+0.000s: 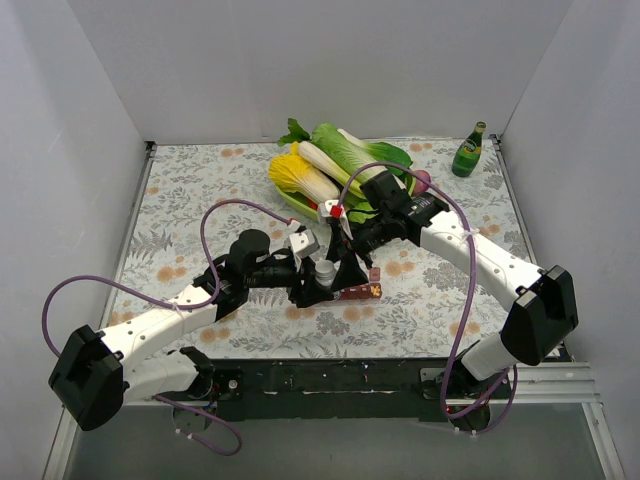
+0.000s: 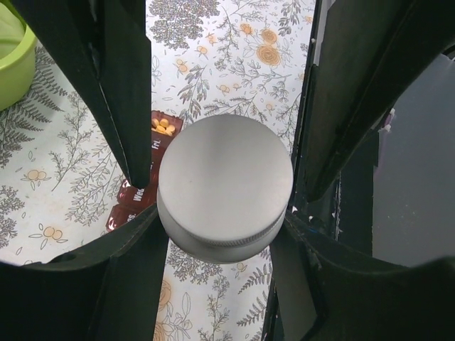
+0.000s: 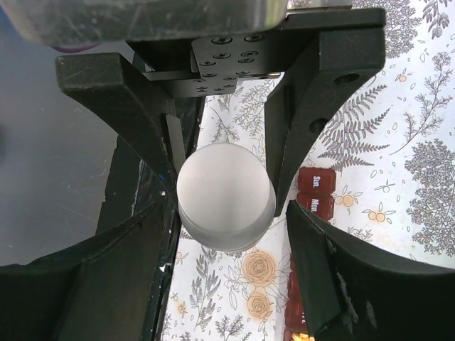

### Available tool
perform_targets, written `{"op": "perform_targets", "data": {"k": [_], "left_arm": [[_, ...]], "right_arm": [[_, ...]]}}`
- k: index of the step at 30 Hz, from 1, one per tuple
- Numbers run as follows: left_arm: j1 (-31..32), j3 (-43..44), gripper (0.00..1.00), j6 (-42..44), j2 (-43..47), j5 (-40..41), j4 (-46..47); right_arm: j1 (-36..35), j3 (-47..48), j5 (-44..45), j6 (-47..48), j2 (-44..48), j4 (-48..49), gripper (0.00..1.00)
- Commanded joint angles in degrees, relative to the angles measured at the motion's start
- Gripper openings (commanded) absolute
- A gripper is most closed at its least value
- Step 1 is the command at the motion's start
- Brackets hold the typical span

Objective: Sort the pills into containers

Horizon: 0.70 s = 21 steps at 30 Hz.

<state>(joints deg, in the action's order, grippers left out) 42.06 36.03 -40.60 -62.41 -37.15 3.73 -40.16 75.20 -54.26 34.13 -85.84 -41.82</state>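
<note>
A small bottle with a white cap (image 1: 324, 269) is held above the floral cloth, and both grippers are at it. My left gripper (image 1: 316, 283) is shut on the bottle; in the left wrist view its fingers (image 2: 131, 238) press in just under the cap (image 2: 225, 186). My right gripper (image 1: 340, 262) straddles the cap (image 3: 226, 195) from the far side, open, with a thin gap at its right finger (image 3: 313, 245). The dark red pill organiser (image 1: 360, 292) lies right beside the bottle (image 3: 315, 192). Orange-yellow pills (image 2: 163, 126) sit in one open compartment, and also show in the right wrist view (image 3: 302, 337).
A green tray of leafy vegetables (image 1: 330, 170) fills the back centre, its rim in the left wrist view (image 2: 14, 60). A green glass bottle (image 1: 467, 150) stands at the back right. White walls close in the table on three sides.
</note>
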Motion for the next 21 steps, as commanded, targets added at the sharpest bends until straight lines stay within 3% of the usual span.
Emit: {"op": "perform_targets", "data": {"k": [1, 7, 14, 21], "left_arm": [[-0.40, 1.76, 0.21, -0.88, 1.06, -1.17, 2.60], [-0.40, 1.50, 0.21, -1.32, 1.33, -1.17, 2.95], [-0.40, 1.32, 0.21, -1.94, 1.42, -1.26, 3.22], [-0.40, -0.25, 0.32, -3.26, 3.08, -0.30, 4.44]], "right_arm": [[-0.44, -0.23, -1.99, -0.99, -0.55, 1.48, 0.77], [-0.62, 0.04, -1.99, -1.08, -0.73, 1.66, 0.72], [-0.62, 0.04, -2.87, -1.35, -0.99, 1.83, 0.44], [-0.53, -0.84, -3.40, -1.43, 0.50, 2.97, 0.34]]}}
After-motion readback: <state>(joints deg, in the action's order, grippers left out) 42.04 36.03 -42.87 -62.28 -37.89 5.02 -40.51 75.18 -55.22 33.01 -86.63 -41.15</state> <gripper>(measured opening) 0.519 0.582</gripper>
